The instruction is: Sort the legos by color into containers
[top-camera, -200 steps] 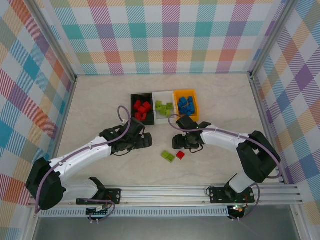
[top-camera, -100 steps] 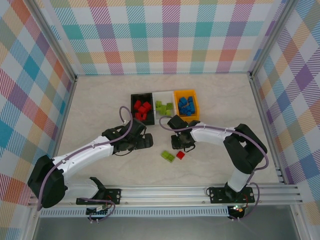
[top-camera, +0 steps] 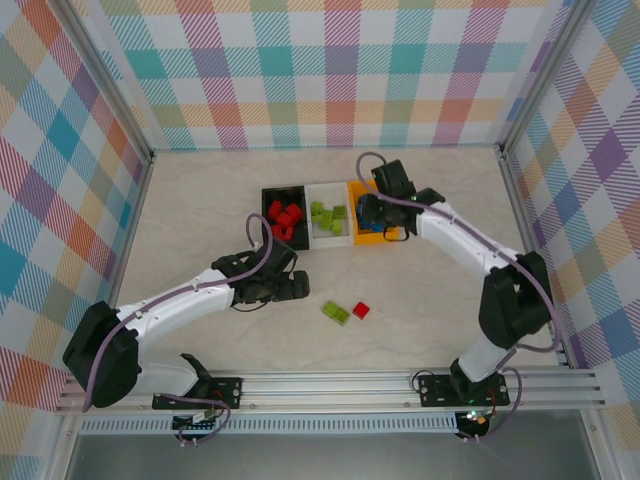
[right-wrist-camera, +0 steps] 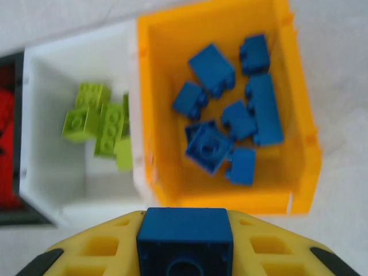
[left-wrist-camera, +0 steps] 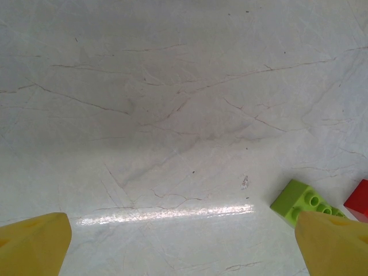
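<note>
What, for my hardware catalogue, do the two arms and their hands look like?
The left arm and right arm both have white shells, black joints and black bases, with a lilac-grey cable looping along each. The left hand is black-bodied with plain yellow fingers. The right hand has yellow fingers with square pockets.

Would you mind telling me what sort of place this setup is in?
Probably a lab robot cell: plaid screens wall a marble-look table, with an aluminium rail along its near edge.
</note>
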Controlling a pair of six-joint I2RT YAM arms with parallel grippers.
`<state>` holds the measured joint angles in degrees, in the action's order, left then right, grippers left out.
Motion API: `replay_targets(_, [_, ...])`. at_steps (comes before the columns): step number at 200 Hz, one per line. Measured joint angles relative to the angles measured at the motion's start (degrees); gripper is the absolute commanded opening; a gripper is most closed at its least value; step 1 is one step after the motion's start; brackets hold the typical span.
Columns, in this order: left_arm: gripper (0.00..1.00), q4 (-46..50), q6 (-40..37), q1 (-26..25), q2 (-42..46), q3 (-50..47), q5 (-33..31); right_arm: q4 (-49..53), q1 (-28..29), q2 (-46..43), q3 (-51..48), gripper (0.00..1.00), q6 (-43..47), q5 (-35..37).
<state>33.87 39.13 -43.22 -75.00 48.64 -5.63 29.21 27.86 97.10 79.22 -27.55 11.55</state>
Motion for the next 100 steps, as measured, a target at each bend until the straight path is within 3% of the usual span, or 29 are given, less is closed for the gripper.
replay_targets(17, [1.00,0.00,0.02,-0.17,0.00,0.11,0.13,0.28,-1.49,6.80,6.05,0.40,0.26,0.28])
replay_targets(36, [1.00,0.07,0.04,-0.24,0.00,0.33,0.20,0.96,-2.49,14.43,12.37,0.60,1.25,-0.17])
replay_targets(52, [1.00,0.22,0.04,-0.26,0.09,0.39,0.11,1.60,-2.93,17.90,14.69,0.66,1.70,-0.55])
replay_targets(78, [1.00,0.90,0.07,-0.26,0.90,0.46,-0.57,1.64,-2.78,16.83,13.07,0.68,2.62,-2.27])
replay_targets(100, [1.00,2.95,0.11,-0.26,2.89,1.16,-3.08,0.04,-0.85,8.52,4.17,0.70,3.26,-3.93])
